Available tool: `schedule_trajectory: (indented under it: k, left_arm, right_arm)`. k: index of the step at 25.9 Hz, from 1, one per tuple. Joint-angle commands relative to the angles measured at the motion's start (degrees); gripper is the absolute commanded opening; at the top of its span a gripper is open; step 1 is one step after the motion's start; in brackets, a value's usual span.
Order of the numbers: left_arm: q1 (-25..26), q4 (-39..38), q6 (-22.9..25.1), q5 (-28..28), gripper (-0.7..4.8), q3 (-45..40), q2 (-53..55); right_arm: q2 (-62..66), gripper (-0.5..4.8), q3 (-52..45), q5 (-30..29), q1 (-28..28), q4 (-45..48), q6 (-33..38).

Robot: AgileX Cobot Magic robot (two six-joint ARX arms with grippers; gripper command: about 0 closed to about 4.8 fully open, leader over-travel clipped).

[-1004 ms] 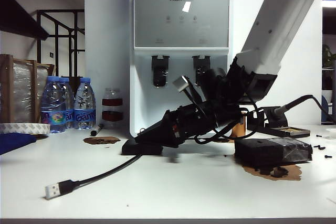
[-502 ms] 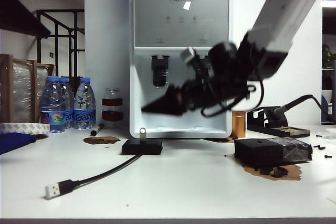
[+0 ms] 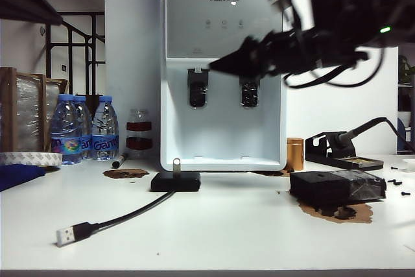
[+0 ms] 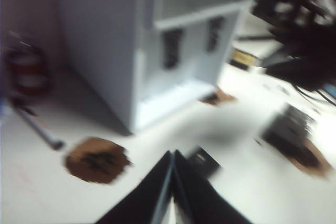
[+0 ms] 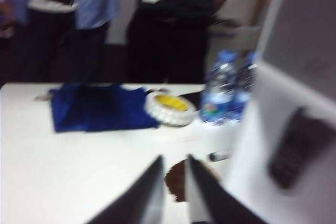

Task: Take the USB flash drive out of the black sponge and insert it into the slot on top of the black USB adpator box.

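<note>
The little silver stick (image 3: 176, 163) stands upright in the top of the small flat black box (image 3: 176, 181), with its ring hole at the top. I cannot see the slot itself, because the stick fills it. The box sits on the white table (image 3: 214, 231), right in front of the water machine (image 3: 224, 69). A thick black cable (image 3: 123, 215) runs from the box toward the table's front edge and ends in a silver plug (image 3: 65, 235).

The black foam block (image 3: 336, 187) lies well apart from the box, off to the right, on a brown patch, with small black crumbs near it.

The right gripper (image 3: 217, 66) hangs high in the air in front of the water machine, pointing left. In its own camera, its two fingers (image 5: 148, 192) stand a little apart with nothing between them.

The left gripper (image 4: 172, 157) shows as a dark shape high at the left, and in its own blurry camera. Its fingers look pressed together, with nothing held, as far as I can tell. It points toward the black box (image 4: 203, 162).

Water bottles (image 3: 83, 128) stand at the left.
</note>
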Motion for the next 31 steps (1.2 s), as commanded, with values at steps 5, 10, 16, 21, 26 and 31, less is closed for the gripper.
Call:
schedule_trajectory:
  k: [5,10,16,21,26,31]
  left_arm:
    - [0.74,12.17,-10.23,-21.51,-0.04,0.11,-3.17]
    - [-0.04,11.34,-10.29,-31.12,-0.04,0.11,-6.73]
    - [0.09,3.39,-10.19,-32.0,-0.04,0.11,-13.29]
    - [0.04,-10.56,-10.19,-28.94,-0.04,-0.04,-21.29]
    - [0.04,-16.22,-7.89,-25.86,-0.04,-4.94,-35.36]
    - [0.04,-19.85,-5.03,-21.18,-0.04,-13.33,-60.48]
  right_arm:
    - [-14.16,-0.02,-9.29,23.78,-5.75,4.85,10.32]
    - [-24.37,-0.02,-19.37,30.42,-11.43,5.14,10.36]
    - [-41.05,-0.02,-31.47,29.92,-22.91,2.29,14.4]
    - [-56.87,-0.02,-40.41,29.92,-26.69,0.9,14.84]
    - [-74.49,-0.02,-51.84,29.55,-24.39,-5.42,17.05]
    - [-89.31,-0.01,-56.61,24.06,-24.39,-17.42,22.14]
